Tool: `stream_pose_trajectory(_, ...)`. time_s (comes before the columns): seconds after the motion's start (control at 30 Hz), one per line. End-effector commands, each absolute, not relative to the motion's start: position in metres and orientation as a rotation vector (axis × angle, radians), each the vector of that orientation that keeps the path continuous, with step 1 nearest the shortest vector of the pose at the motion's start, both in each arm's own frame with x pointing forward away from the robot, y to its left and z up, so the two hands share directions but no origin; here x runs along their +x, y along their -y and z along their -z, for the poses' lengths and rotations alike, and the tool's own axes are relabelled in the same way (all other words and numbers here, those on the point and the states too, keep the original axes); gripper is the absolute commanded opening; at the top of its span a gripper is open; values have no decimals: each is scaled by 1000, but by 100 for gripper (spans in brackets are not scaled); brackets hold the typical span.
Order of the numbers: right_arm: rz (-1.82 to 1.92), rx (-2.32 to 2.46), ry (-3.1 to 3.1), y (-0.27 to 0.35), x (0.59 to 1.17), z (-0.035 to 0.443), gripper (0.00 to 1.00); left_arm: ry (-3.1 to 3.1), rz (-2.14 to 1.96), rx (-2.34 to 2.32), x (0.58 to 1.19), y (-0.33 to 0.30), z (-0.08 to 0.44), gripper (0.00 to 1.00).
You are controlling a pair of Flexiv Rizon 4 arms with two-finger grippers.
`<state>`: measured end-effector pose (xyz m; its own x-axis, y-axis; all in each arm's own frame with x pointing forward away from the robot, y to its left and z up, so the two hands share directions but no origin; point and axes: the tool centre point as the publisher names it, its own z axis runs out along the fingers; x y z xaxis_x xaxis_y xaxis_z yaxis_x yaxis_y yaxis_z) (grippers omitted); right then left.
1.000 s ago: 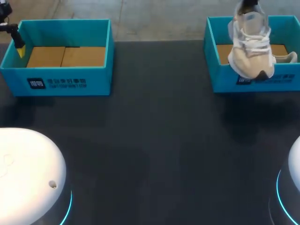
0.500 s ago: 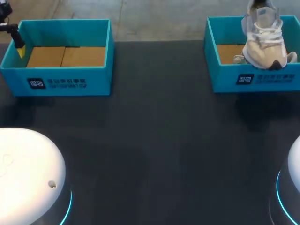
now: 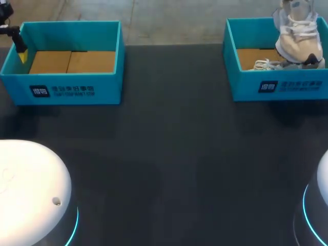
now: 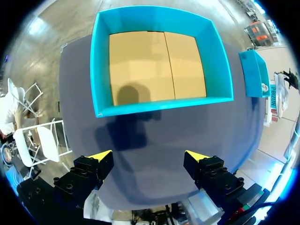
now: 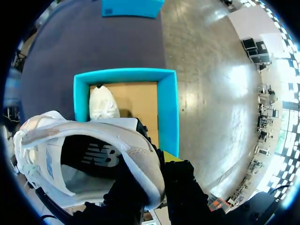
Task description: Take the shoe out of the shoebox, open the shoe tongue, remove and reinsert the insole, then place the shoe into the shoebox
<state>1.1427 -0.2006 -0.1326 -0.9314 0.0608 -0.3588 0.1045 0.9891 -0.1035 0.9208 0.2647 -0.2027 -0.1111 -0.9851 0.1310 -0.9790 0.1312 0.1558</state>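
- Left gripper point(image 4: 148, 157): high over the table's point(image 3: 169, 154) left side, in front of the left shoebox's front wall. Fingers are spread wide, with nothing between them.
- Left shoebox point(image 3: 107, 87): teal, open-topped, by the far edge on the left. Bare cardboard floor. Dark print and a small logo block on the front wall.
- Right shoebox point(image 3: 246, 89): teal, by the far edge on the right, with the same kind of dark print on the front wall.
- Second shoe point(image 3: 266, 64): pale, lying on the right shoebox's floor, laces showing.
- Shoe point(image 3: 300, 43): cream-white, held up on end over the right end of the right shoebox. Opening faces the wrist camera, and there is a logo on the dark insole.
- Right gripper point(image 5: 161, 164): pinching the shoe's collar wall, one yellow tip showing outside it.
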Motion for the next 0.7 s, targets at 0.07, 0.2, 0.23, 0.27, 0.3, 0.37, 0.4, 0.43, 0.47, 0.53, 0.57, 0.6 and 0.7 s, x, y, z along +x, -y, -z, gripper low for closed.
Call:
stream_pose_trajectory(0.07,165,101,-2777,217,1156,147,0,2203,43,1949,919,-265,202,100)
stream_pose_trajectory(0.2,185,92,-2781,229,1163,155,0,2203,43,1949,919,-265,202,100)
stream_pose_trajectory(0.23,190,94,-2780,235,1166,156,0,2203,43,1949,919,-265,202,100)
stream_pose_trajectory(0.27,193,120,-2780,240,1169,157,0,2203,43,1949,919,-265,202,100)
stream_pose_trajectory(0.3,193,120,-2780,240,1169,157,0,2203,43,1949,919,-265,202,100)
stream_pose_trajectory(0.37,193,120,-2780,240,1169,157,0,2203,43,1949,919,-265,202,100)
stream_pose_trajectory(0.4,193,120,-2780,240,1169,157,0,2203,43,1949,919,-265,202,100)
stream_pose_trajectory(0.43,193,120,-2780,240,1169,157,0,2203,43,1949,919,-265,202,100)
stream_pose_trajectory(0.47,193,120,-2780,240,1169,157,0,2203,43,1949,919,-265,202,100)
stream_pose_trajectory(0.53,193,120,-2780,240,1169,157,0,2203,43,1949,919,-265,202,100)
stream_pose_trajectory(0.57,193,120,-2780,240,1169,157,0,2203,43,1949,919,-265,202,100)
stream_pose_trajectory(0.6,193,120,-2780,240,1169,157,0,2203,43,1949,919,-265,202,100)
stream_pose_trajectory(0.7,193,120,-2780,240,1169,157,0,2203,43,1949,919,-265,202,100)
